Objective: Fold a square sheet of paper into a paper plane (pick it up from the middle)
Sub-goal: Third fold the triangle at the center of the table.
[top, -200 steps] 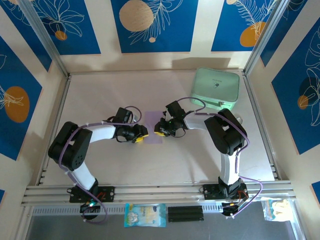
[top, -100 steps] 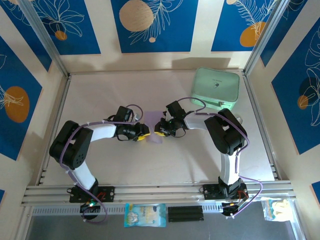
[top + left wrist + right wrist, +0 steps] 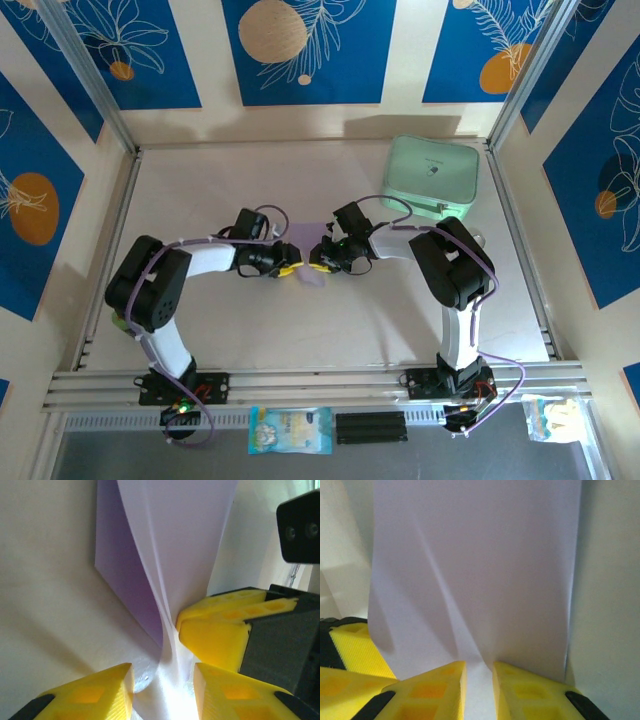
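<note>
The pale lilac sheet of paper [image 3: 306,242] lies mid-table between my two grippers, humped up along a centre ridge. My right gripper [image 3: 320,263] is shut on that ridge; in the right wrist view its jaws [image 3: 479,667] pinch the fold while the sheet [image 3: 480,570] fans out beyond. My left gripper [image 3: 288,268] faces it from the left. In the left wrist view its jaws [image 3: 163,672] stand apart, straddling the raised paper [image 3: 175,540], with the right gripper's fingers [image 3: 215,630] just ahead on the fold. One flap hangs down darker purple [image 3: 125,570].
A mint-green rounded case [image 3: 432,178] sits at the back right of the table [image 3: 200,190]. Metal frame rails [image 3: 300,385] run along the near edge and up both sides. A small packet [image 3: 290,430] lies below the front rail.
My left gripper has slid right toward the right gripper and narrowed its jaws around the paper. The sheet has bunched up more between them. The right arm has held still.
</note>
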